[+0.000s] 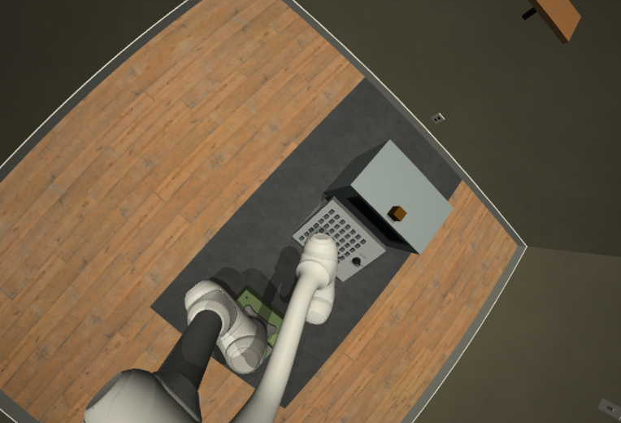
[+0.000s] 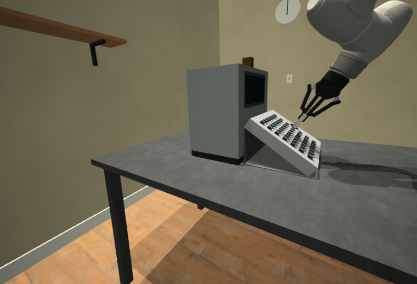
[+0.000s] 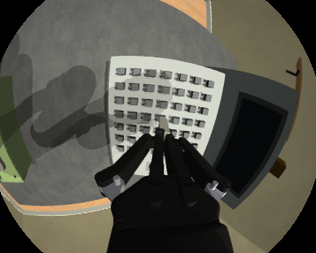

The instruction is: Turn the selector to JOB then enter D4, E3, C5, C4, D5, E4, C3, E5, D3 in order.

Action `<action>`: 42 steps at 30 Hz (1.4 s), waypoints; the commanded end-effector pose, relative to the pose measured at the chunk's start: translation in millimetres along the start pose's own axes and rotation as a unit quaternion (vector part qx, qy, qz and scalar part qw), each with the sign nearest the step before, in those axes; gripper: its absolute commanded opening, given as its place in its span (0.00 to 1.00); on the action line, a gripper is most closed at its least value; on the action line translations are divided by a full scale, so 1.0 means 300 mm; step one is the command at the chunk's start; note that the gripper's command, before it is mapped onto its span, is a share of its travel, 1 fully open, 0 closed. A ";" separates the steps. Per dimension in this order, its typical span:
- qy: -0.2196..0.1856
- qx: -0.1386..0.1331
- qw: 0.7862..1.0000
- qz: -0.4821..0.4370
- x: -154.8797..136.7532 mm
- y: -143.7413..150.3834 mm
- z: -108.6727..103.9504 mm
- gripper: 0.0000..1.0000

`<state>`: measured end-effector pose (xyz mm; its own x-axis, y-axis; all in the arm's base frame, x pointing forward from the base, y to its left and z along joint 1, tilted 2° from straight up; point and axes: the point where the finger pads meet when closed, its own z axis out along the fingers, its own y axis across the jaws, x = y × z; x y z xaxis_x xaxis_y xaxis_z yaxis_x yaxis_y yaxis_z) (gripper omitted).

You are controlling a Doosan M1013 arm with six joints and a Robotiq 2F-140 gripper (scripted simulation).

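Note:
The slanted white keypad (image 2: 287, 140) stands on the grey table in front of the grey machine box (image 2: 222, 108). It also shows in the overhead view (image 1: 338, 237) and the wrist view (image 3: 162, 105). Its keys are dark; I see none lit. My gripper (image 2: 298, 122) is shut and empty. Its fingertips rest on or just above a key in the middle rows of the pad, as the wrist view (image 3: 162, 127) shows. The key names are too small to read. The black selector knob (image 1: 356, 261) sits at the pad's near right corner, apart from the gripper.
A small brown block (image 1: 397, 213) sits on top of the machine box. A green plate (image 1: 258, 307) lies at the arm's base. A wooden shelf (image 2: 60, 33) hangs on the left wall. The table edge (image 2: 202, 199) runs in front of the pad.

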<state>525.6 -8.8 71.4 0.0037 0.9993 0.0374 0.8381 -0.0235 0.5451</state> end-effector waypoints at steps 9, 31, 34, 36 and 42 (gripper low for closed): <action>0.000 0.000 1.000 0.000 0.001 0.000 0.053 0.00; 0.000 0.000 1.000 0.000 0.001 0.000 0.066 0.00; 0.000 0.000 1.000 0.000 0.001 0.000 0.066 0.00; 0.000 0.000 1.000 0.000 0.001 0.000 0.066 0.00; 0.000 0.000 1.000 0.000 0.001 0.000 0.069 0.00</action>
<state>536.6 -7.8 54.4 0.0032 0.9993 0.0374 0.8381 -0.0231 0.5450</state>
